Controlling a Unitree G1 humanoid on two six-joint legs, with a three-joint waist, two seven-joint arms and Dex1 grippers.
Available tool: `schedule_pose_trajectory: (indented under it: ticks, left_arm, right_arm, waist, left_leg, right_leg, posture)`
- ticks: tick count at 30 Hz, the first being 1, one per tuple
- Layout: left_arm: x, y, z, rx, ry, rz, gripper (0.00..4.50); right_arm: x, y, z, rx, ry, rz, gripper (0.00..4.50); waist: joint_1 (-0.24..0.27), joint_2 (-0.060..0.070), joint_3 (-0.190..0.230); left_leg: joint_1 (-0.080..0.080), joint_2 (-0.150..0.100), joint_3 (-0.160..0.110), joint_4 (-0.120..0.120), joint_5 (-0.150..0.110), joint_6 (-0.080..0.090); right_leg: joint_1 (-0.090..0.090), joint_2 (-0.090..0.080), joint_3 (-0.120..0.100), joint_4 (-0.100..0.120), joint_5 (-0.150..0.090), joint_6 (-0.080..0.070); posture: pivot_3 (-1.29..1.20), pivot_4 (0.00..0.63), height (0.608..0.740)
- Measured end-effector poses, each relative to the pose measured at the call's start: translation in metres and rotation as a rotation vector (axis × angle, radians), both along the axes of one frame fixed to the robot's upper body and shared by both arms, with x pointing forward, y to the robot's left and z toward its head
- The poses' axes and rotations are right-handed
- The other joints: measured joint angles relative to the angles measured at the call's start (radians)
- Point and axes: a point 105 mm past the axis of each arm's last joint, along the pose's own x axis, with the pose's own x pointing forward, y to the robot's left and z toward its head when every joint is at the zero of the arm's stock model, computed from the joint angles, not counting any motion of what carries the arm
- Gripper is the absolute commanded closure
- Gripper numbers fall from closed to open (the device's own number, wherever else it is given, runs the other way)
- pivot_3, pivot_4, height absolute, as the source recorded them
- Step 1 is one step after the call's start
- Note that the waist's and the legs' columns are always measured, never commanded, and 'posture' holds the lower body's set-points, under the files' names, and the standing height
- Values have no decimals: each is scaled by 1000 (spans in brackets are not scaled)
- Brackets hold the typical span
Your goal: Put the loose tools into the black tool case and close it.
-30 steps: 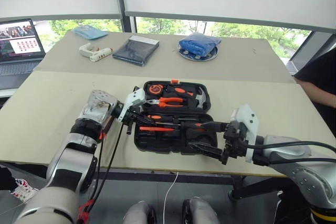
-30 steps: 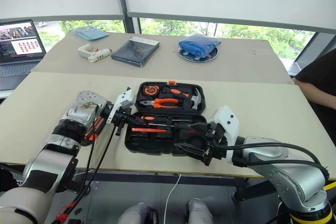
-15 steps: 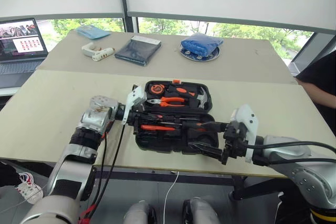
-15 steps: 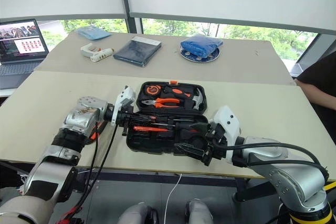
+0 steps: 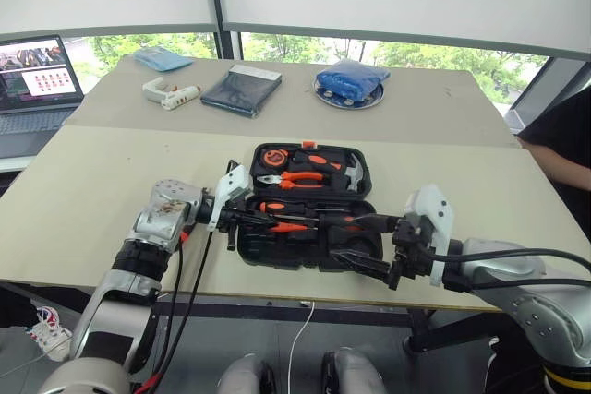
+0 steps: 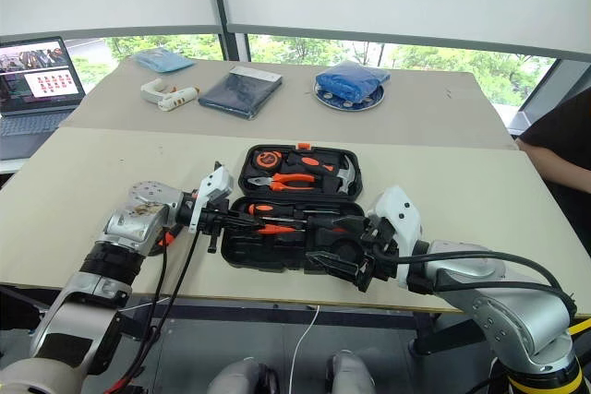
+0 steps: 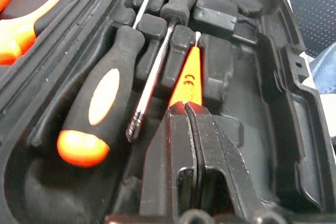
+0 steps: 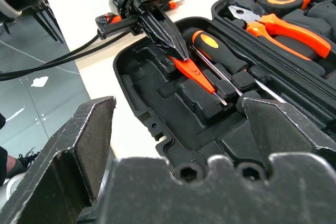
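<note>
Case [image 5: 309, 214] is lying open near the bench's [image 5: 83, 182] near edge, room either side. Left wrist view: left hand [image 7: 185, 109] is pinching the slim orange screwdriver [image 7: 187, 80]; lower it flat into its recess. Right wrist view: right hand [image 8: 178, 129] is gaping wide, holding nothing.

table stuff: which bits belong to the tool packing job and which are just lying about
Job: black tool case, open; two long screwdrivers and slim orange screwdriver in it; left gripper shut on the latter.

Lying about: glue gun, dark blue pouch, laptop, blue bundle.
</note>
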Motion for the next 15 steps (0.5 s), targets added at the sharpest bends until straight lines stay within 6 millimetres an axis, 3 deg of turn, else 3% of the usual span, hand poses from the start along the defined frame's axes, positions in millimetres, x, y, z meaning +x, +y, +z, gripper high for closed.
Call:
schedule_pose_trajectory:
  ticks: [9, 12, 15]
  left_arm:
    - [6, 2, 2, -16, -70, 68, 4438]
    - [-1, 15, 6, -38, -64, 122, 3794]
    - [-12, 40, 26, -83, -88, 223, 2670]
  right_arm:
    - [3, 3, 4, -5, -17, 14, 0]
    - [7, 7, 9, -7, -41, 42, 0]
    - [17, 8, 23, 7, -84, 56, 0]
  waist:
    - [2, 0, 0]
    - [-7, 0, 0]
    - [-16, -1, 1]
  left_leg:
    - [0, 0, 0, 0, 0, 0]
    - [-2, 1, 0, 0, 0, 0]
    - [-1, 2, 0, -1, 1, -1]
  right_leg:
    - [-1, 0, 0, 0, 0, 1]
    - [-3, 1, 0, 0, 1, -1]
    - [-2, 1, 1, 0, 1, -2]
  posture:
    - [0, 150, 718]
    - [0, 150, 718]
    - [0, 150, 718]
